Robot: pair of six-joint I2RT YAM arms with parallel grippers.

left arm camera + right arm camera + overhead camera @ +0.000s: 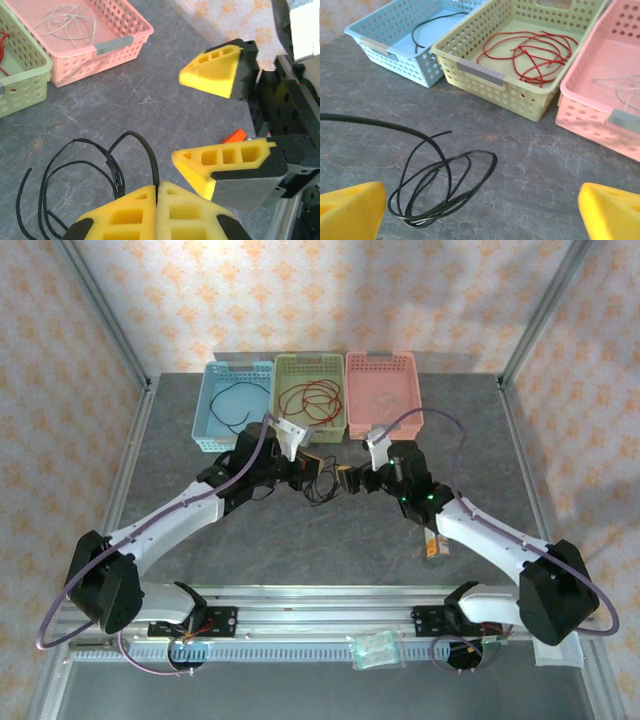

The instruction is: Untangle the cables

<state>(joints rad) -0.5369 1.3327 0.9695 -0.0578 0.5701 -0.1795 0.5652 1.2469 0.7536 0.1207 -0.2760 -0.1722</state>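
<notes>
My left claw (157, 189) is closed, and its yellow foam pads (125, 217) press together on the black cable (442, 185). This thin, glossy wire lies in loose loops near the middle of the grey, stone-patterned worktop (530, 150), and one strand rises up to the pads. My right claw (480, 205) stands wide open just beside the loops and holds nothing.

Three perforated plastic baskets stand along the far edge of the worktop:
- The blue basket (415, 67) contains a second black cable (437, 19).
- The green basket (490, 90) contains tangled red cables (530, 52).
- The pink basket (590, 125) contains a pale cable (65, 20).
</notes>
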